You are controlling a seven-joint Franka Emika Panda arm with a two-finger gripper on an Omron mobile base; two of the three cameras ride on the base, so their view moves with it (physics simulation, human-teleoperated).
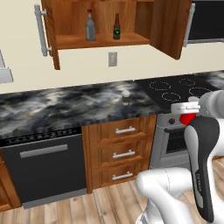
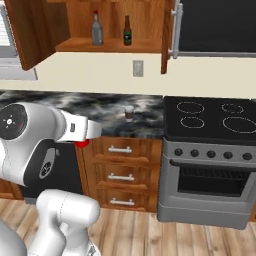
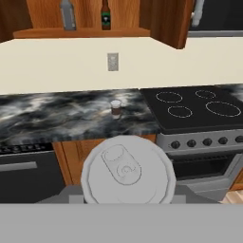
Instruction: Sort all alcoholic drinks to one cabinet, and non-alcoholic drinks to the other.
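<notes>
Gripper (image 3: 127, 201) is clamped around the red can (image 3: 127, 173), well below the cabinet (image 1: 100, 39). I'd guess it's light, thin-walled, slick; gripping mid-body looks safest.

Kitchen: stove (image 2: 210, 120), wall cabinet (image 1: 100, 26), marble counter (image 1: 65, 107).

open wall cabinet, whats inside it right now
On the wall cabinet shelf stand two bottles, apart and upright: the grey glass bottle with a red cap and the dark beer bottle with a green label. Anything higher up is cut off from view.
</notes>
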